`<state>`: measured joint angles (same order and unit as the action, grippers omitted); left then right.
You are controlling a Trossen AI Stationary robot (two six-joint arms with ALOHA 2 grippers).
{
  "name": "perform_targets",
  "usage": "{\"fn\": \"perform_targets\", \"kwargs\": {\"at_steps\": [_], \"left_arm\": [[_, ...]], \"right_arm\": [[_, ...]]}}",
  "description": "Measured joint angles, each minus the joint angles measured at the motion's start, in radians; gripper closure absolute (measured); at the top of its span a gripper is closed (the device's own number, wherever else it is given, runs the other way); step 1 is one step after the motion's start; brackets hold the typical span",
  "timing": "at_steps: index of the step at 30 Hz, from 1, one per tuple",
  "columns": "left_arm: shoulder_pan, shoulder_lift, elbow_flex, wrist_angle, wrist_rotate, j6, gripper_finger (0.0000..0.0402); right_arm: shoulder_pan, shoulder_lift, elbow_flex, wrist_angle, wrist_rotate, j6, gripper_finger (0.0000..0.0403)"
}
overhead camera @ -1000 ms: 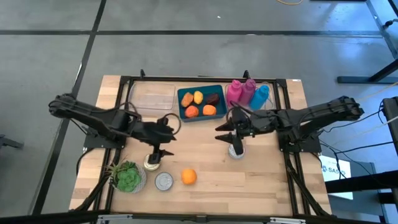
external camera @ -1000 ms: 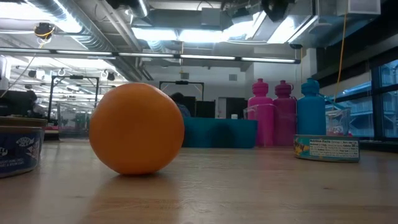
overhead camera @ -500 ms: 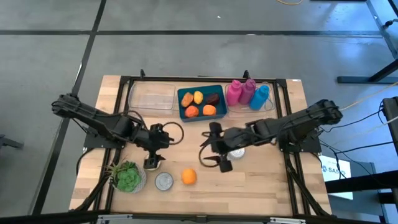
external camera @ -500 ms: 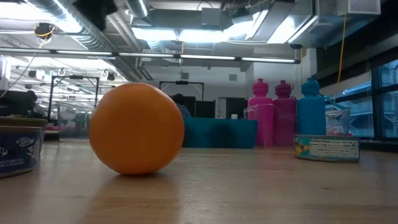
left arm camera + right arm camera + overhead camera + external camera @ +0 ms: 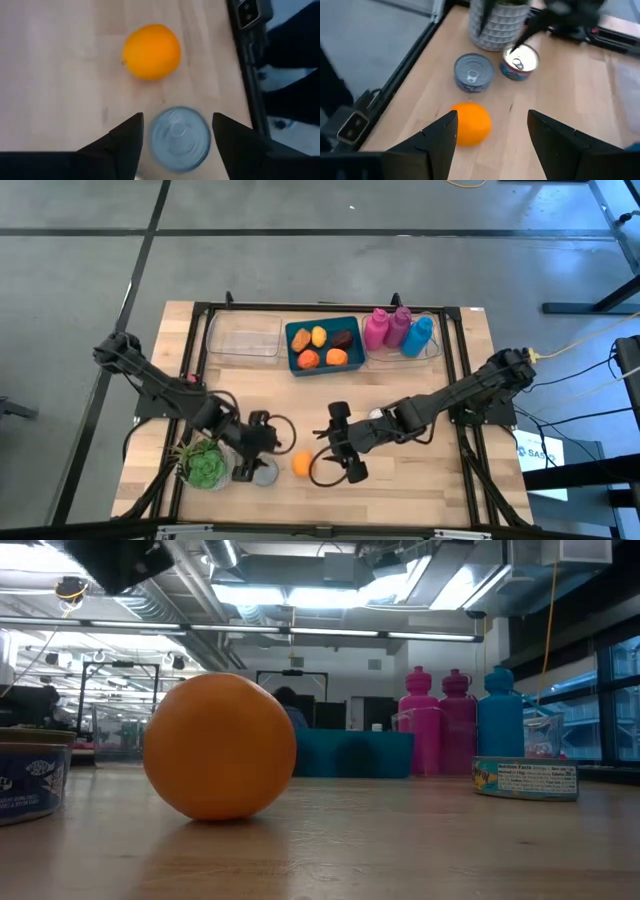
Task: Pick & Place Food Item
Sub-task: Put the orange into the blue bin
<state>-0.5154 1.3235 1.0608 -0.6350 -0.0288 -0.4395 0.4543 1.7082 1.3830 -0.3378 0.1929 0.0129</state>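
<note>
High view: both arms reach toward the near edge of the wooden table (image 5: 420,480). The left gripper (image 5: 262,452) hangs above the silver can (image 5: 264,471), with the potted plant (image 5: 203,465) just beside it on its outer side. The left wrist view shows its fingers (image 5: 127,142) spread apart, standing either side of the can lid with nothing between them but air; the claw is released and grasps nothing. The orange (image 5: 301,464) lies just beyond the can, ahead of those fingers, resting on the bare wood.

The right gripper (image 5: 337,452) sits just beside the orange on the opposite side. Its fingers (image 5: 437,137) stand wide apart in the right wrist view, empty, with the orange (image 5: 471,123) ahead of them and toward one finger, not between them. Farther ahead of this claw lie the silver can (image 5: 473,72), a second closed tin (image 5: 520,62) and the white plant pot (image 5: 500,27). The orange is untouched by either claw.

Well behind both grippers, at the far edge, stand a blue tray of food pieces (image 5: 323,345), a clear empty-looking container (image 5: 243,337), two pink bottles (image 5: 386,328) and a blue bottle (image 5: 418,335)
</note>
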Motion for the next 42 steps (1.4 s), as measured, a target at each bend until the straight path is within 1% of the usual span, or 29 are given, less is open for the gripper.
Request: {"fn": "perform_targets", "kwargs": {"at_steps": [3, 6, 10, 12, 14, 17, 22, 27, 31, 34, 39, 42], "left_arm": [[-0.015, 0.000, -0.095, 0.135, -0.008, -0.069, 0.0194], [-0.001, 0.001, -0.172, 0.256, -0.047, -0.144, 0.0207], [0.020, 0.011, -0.221, 0.403, -0.079, -0.210, 0.0224], [0.025, 0.037, -0.224, 0.418, -0.083, -0.236, 0.0234], [0.025, 0.068, -0.225, 0.444, -0.056, -0.249, 0.0244], [0.013, 0.111, -0.225, 0.481, -0.040, -0.249, 0.0259], [0.012, 0.197, -0.220, 0.574, -0.003, -0.238, 0.0273], [0.013, 0.259, -0.177, 0.572, -0.020, -0.179, 0.0285], [0.027, 0.300, -0.151, 0.549, 0.002, -0.154, 0.0295], [0.035, 0.326, -0.132, 0.556, 0.001, -0.136, 0.0302], [0.056, 0.354, -0.098, 0.566, 0.002, -0.082, 0.0309], [0.066, 0.363, -0.083, 0.592, 0.009, -0.067, 0.0311]], "right_arm": [[0.010, -0.004, 0.000, 0.005, 0.006, 0.051, 0.0163], [0.022, -0.004, 0.000, -0.002, -0.007, 0.088, 0.0163], [0.039, -0.004, -0.010, -0.033, -0.005, 0.119, 0.0165], [0.048, -0.004, -0.012, -0.052, 0.002, 0.137, 0.0172], [0.056, -0.004, -0.012, -0.060, 0.002, 0.136, 0.0181], [0.066, -0.004, -0.012, -0.097, 0.004, 0.136, 0.0196], [0.067, 0.002, -0.032, -0.102, 0.006, 0.162, 0.0220], [0.067, 0.003, -0.073, -0.025, 0.001, 0.212, 0.0237], [0.072, 0.003, -0.087, 0.006, -0.001, 0.257, 0.0245], [0.071, 0.003, -0.104, -0.002, 0.003, 0.290, 0.0249], [0.071, 0.003, -0.146, 0.005, 0.043, 0.348, 0.0252], [0.071, 0.003, -0.172, 0.027, 0.036, 0.399, 0.0252]]}}
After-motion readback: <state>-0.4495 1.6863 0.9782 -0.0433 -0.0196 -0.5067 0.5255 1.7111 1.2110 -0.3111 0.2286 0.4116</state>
